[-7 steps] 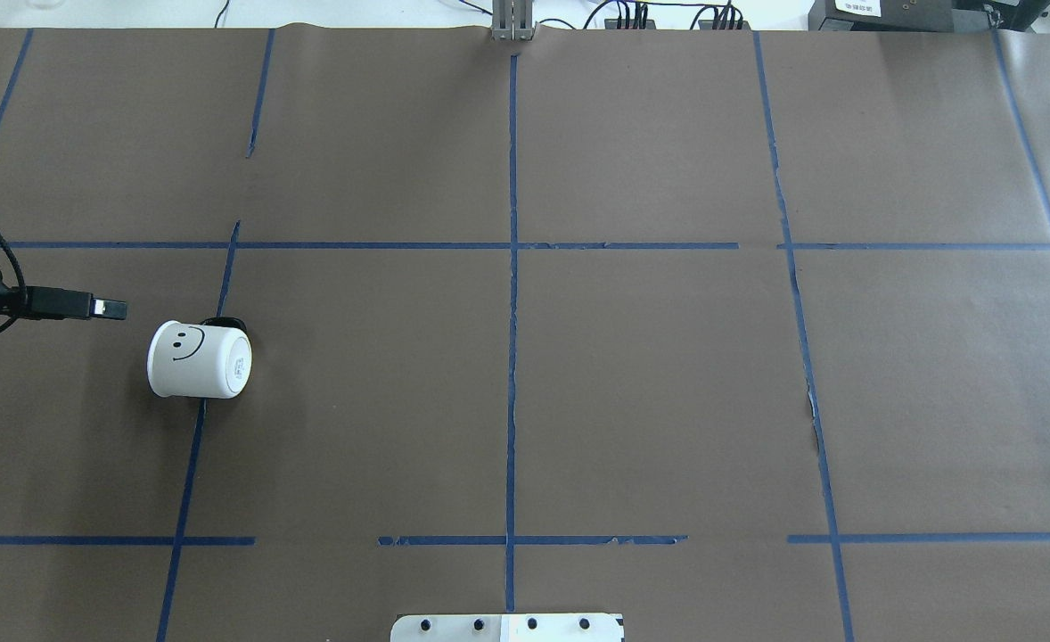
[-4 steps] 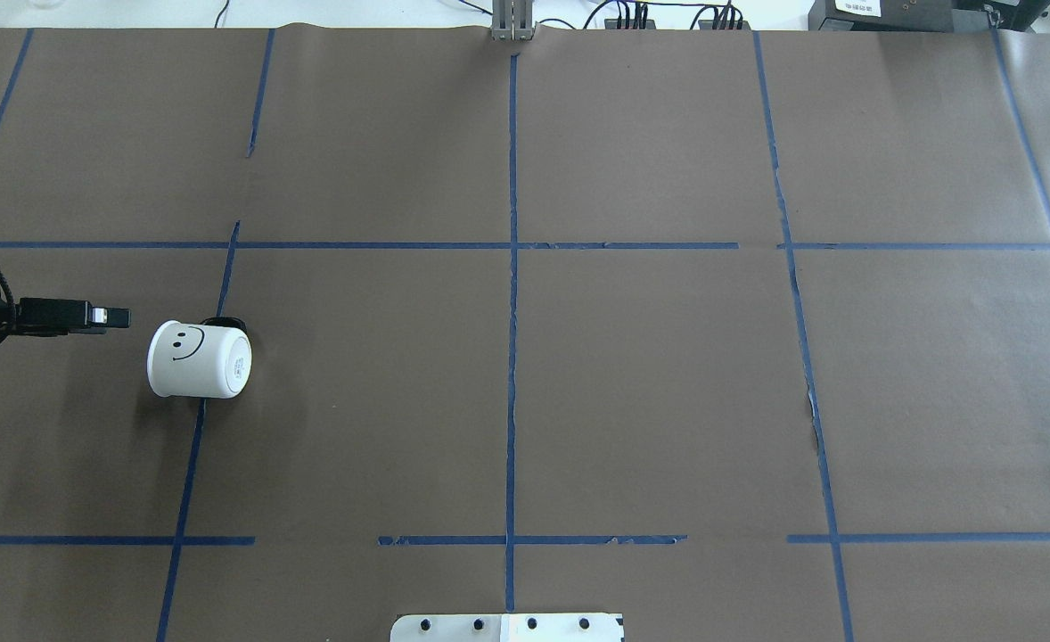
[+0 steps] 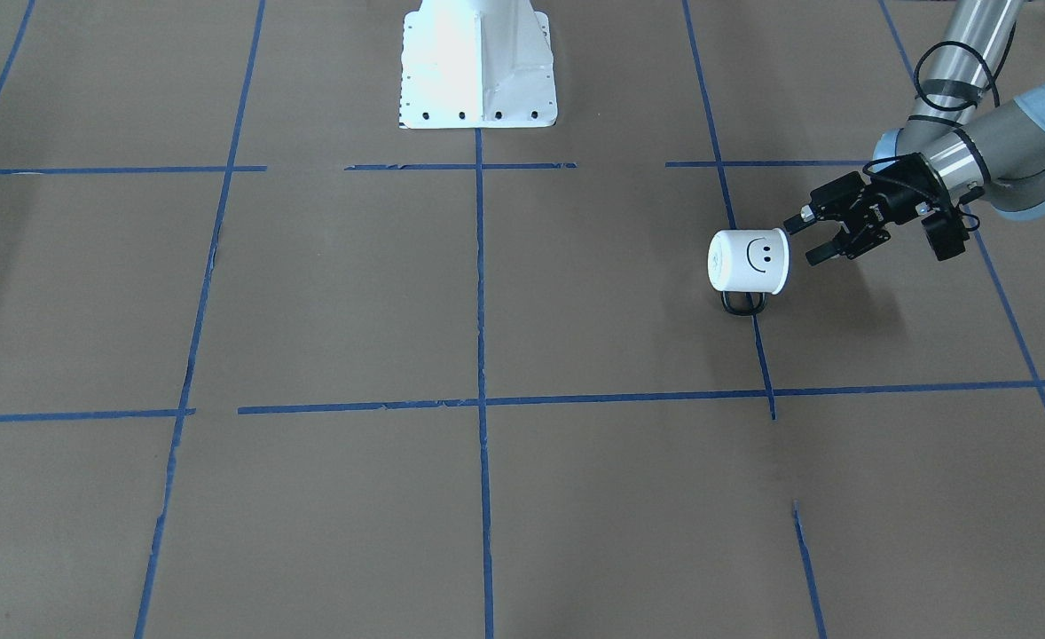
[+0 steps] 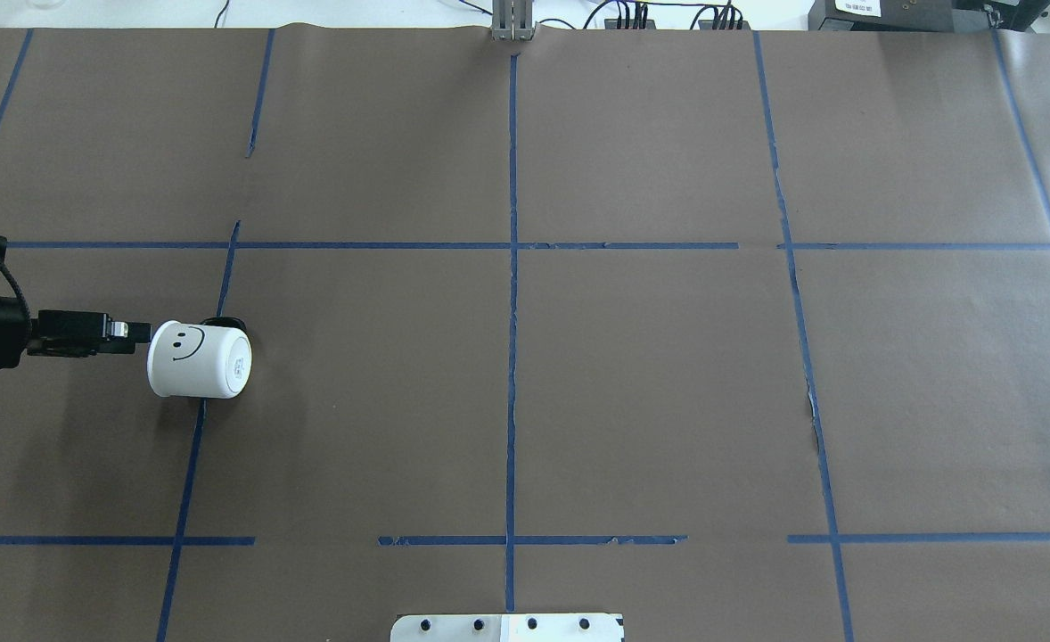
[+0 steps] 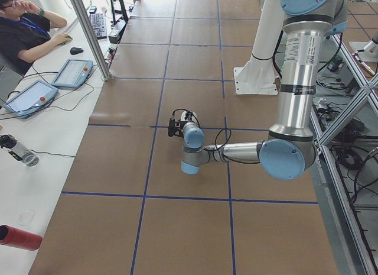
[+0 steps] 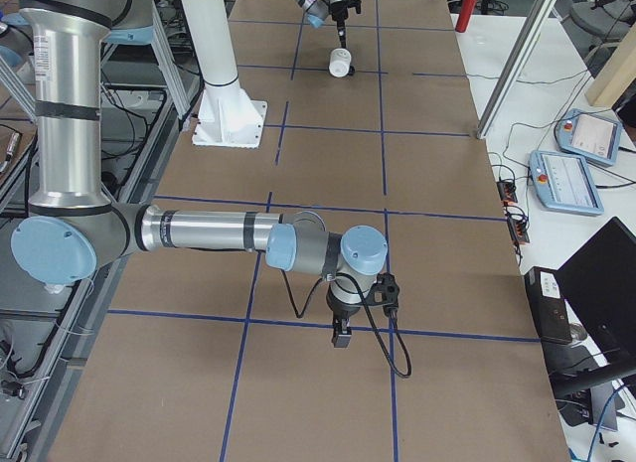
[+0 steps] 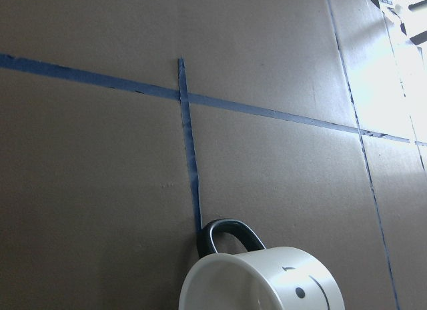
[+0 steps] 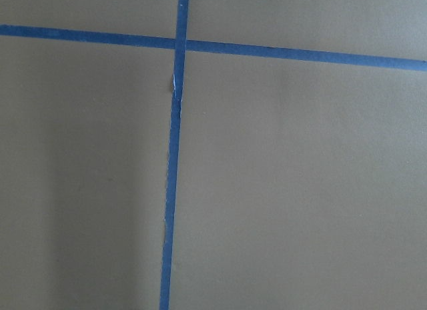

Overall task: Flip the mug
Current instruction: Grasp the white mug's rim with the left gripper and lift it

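Observation:
The white mug (image 4: 197, 359) with a black smiley face lies on its side on the brown table, left of centre. Its base faces the table's middle and its open mouth (image 7: 260, 283) faces my left gripper. Its black handle (image 3: 742, 303) rests on the table. My left gripper (image 3: 802, 238) is open, with its fingertips (image 4: 137, 333) right at the mug's rim. I cannot tell whether a finger is inside the mouth. My right gripper (image 6: 341, 335) shows in the exterior right view, low over bare table far from the mug. I cannot tell whether it is open or shut.
The white robot base plate (image 3: 478, 62) stands at the table's robot-side edge. Blue tape lines (image 4: 512, 312) grid the brown table cover. An operator (image 5: 23, 32) sits at a side desk with tablets, beyond the table's far side.
My left gripper has moved toward the mug, from a gap beside it to its rim. The mug has not moved.

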You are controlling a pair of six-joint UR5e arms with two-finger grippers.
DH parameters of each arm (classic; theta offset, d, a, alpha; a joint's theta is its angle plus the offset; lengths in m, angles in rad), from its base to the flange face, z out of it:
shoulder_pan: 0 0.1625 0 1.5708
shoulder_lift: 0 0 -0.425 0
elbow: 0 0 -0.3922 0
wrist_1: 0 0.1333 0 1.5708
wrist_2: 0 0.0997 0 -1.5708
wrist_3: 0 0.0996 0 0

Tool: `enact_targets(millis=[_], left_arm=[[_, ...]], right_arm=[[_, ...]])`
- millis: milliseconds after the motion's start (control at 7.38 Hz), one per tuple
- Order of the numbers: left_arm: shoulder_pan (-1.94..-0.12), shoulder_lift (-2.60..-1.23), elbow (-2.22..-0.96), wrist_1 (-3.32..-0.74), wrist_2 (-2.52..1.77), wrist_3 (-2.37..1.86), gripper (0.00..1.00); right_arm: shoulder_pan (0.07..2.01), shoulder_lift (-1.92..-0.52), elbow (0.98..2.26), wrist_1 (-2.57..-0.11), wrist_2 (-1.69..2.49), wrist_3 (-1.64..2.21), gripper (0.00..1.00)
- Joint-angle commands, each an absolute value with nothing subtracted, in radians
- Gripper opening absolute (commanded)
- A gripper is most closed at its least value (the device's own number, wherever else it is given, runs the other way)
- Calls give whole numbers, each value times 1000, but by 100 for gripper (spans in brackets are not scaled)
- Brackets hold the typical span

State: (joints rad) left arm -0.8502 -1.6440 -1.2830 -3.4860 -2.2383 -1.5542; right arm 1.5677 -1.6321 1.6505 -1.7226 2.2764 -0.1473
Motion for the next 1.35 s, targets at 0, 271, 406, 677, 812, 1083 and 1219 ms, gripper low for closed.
enact_targets(millis=[0, 271, 406, 677, 812, 1083, 1219], left_arm=[[-806, -1686, -1264, -3494, -2197, -1574, 100], [-781, -1724, -1238, -3494, -2195, -1575, 100], [-773, -1724, -1235, -3496, -2197, -1575, 79], [-769, -1723, -1238, -3508, -2212, -1575, 38], [-769, -1720, -1246, -3508, -2256, -1575, 21], [-770, -1726, -1259, -3508, -2273, -1594, 15], [-770, -1735, -1288, -3508, -2273, -1636, 6]], right_arm=[[1568, -1632, 1651, -1723, 2276, -147, 100], [1568, -1632, 1651, -1723, 2276, -147, 100], [1568, -1632, 1651, -1723, 2276, -147, 100], [1568, -1632, 1651, -1723, 2276, -147, 100], [1568, -1632, 1651, -1723, 2276, -147, 100], [1568, -1632, 1651, -1723, 2276, -147, 100], [1568, -1632, 1651, -1723, 2276, -147, 100]])
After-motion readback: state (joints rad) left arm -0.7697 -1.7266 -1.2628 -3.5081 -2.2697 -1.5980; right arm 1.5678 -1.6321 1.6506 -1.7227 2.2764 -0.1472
